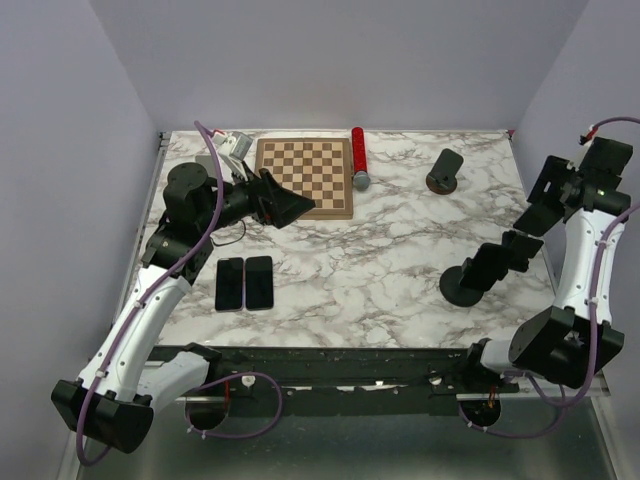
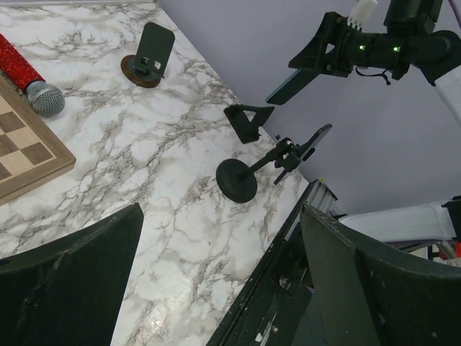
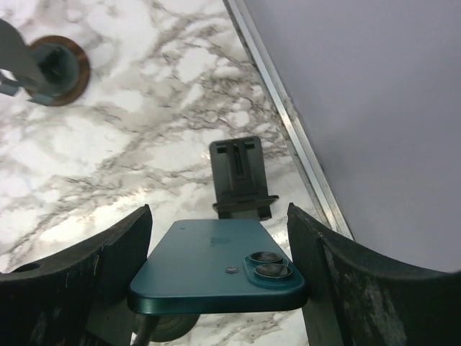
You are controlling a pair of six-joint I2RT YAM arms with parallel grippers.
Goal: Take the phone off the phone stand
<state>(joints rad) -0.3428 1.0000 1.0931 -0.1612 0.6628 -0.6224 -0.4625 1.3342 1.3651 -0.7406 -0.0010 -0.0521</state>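
A teal phone (image 3: 209,270) with two camera lenses lies flat between my right gripper's fingers; both fingers touch its long edges. In the left wrist view it shows as a dark slab (image 2: 297,81) held above and apart from the black phone stand (image 2: 238,180), whose clamp head (image 2: 302,148) is bare. My right gripper (image 1: 549,200) hangs over the stand's round base (image 1: 460,288) at the right of the table. My left gripper (image 1: 295,207) is open and empty, above the table by the chessboard.
A small black folding stand (image 3: 241,176) sits just beyond the phone, near the table's right edge rail (image 3: 302,144). Another stand on a round base (image 1: 445,170) is at the back right. A chessboard (image 1: 305,175), a red microphone (image 1: 358,158) and two dark phones (image 1: 245,283) lie to the left.
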